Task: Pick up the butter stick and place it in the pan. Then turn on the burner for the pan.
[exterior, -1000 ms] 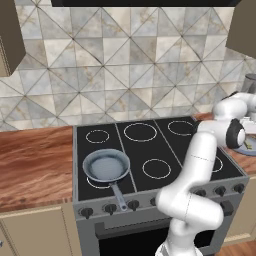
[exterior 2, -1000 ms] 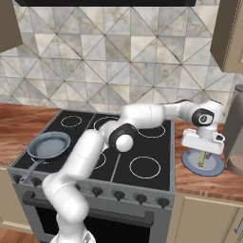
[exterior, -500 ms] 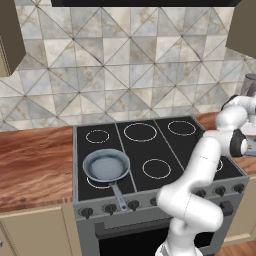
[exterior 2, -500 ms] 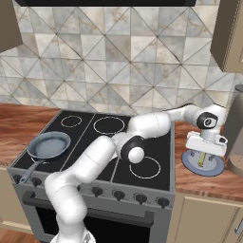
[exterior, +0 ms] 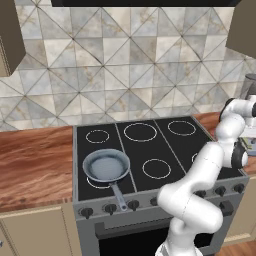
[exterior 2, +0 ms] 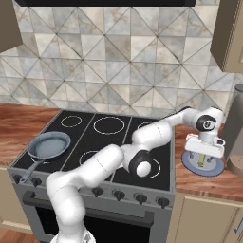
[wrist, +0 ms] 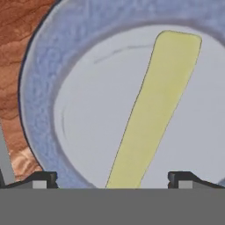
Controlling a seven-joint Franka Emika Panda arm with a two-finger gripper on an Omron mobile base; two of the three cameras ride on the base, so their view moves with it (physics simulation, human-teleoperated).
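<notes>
The butter stick (wrist: 154,110), a pale-yellow bar, lies slanted on a round blue-grey plate (wrist: 39,88) on the counter right of the stove. My gripper (wrist: 112,178) hangs open just above it, and the bar's near end runs between the two fingertips (wrist: 41,178). From the right base view the gripper (exterior 2: 204,159) points down over the plate (exterior 2: 189,164), with a sliver of the butter stick (exterior 2: 201,161) showing under it. The pan (exterior: 106,166) sits on the stove's front-left burner (exterior: 93,184), handle toward the front; the same pan (exterior 2: 47,144) is far left of the hand.
A black glass stove (exterior 2: 118,137) has white rings and a row of knobs (exterior: 110,207) along its front. A tall grey appliance (exterior 2: 232,137) stands close to the right of the plate. Wooden counter (exterior: 35,160) runs on both sides.
The arm has stretched further right and the hand has sunk a little toward the plate. The jaws stay wide apart.
</notes>
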